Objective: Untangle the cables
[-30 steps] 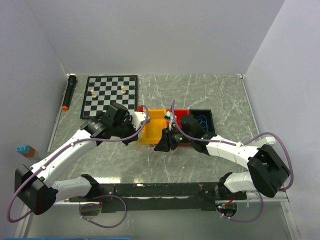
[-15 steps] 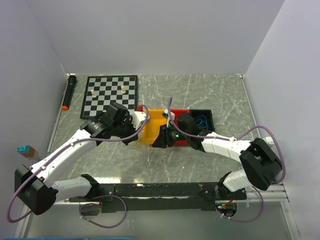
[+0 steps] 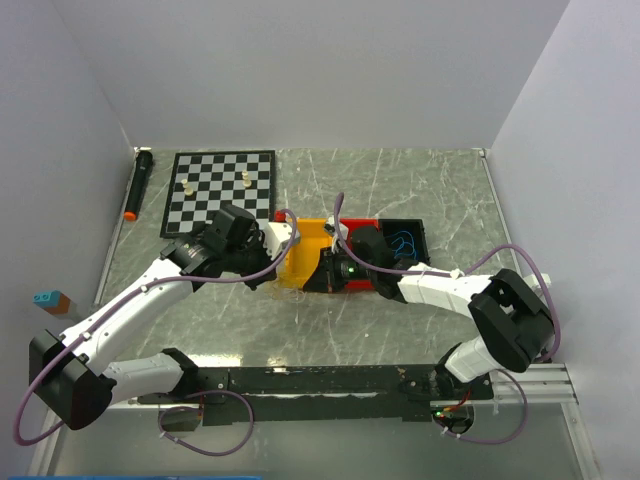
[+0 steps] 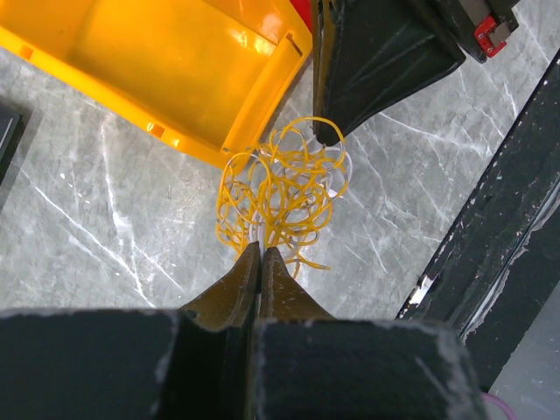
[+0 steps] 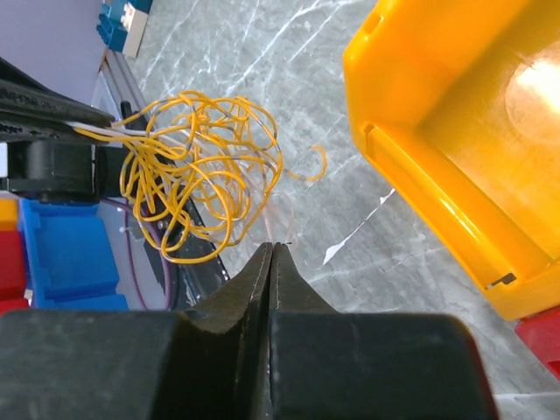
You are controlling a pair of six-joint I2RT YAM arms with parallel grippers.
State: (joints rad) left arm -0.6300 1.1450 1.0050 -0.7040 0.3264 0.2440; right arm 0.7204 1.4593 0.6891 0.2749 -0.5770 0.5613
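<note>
The cables (image 4: 280, 188) are a palm-sized tangle of yellow loops with a few pale strands, hanging just off the near corner of the yellow bin (image 4: 175, 70). My left gripper (image 4: 261, 249) is shut on the tangle's near end. In the right wrist view the tangle (image 5: 201, 175) hangs to the left of my right gripper (image 5: 273, 247), which is shut, and thin pale strands run down into its tips. From above, both grippers face each other at the bin's front, tips apart, left gripper (image 3: 290, 268) and right gripper (image 3: 320, 272). Blue curls (image 3: 402, 240) lie in the black bin.
Yellow bin (image 3: 312, 236), red bin (image 3: 364, 224) and black bin (image 3: 416, 228) stand in a row mid-table. A chessboard (image 3: 205, 205) with a few pieces and a black marker (image 3: 138, 185) lie at the back left. A blue block (image 3: 45, 298) sits at the left edge.
My right arm has swung left towards the left gripper at the yellow bin's front, and its jaws have gone from open to shut. The left arm has stayed put.
</note>
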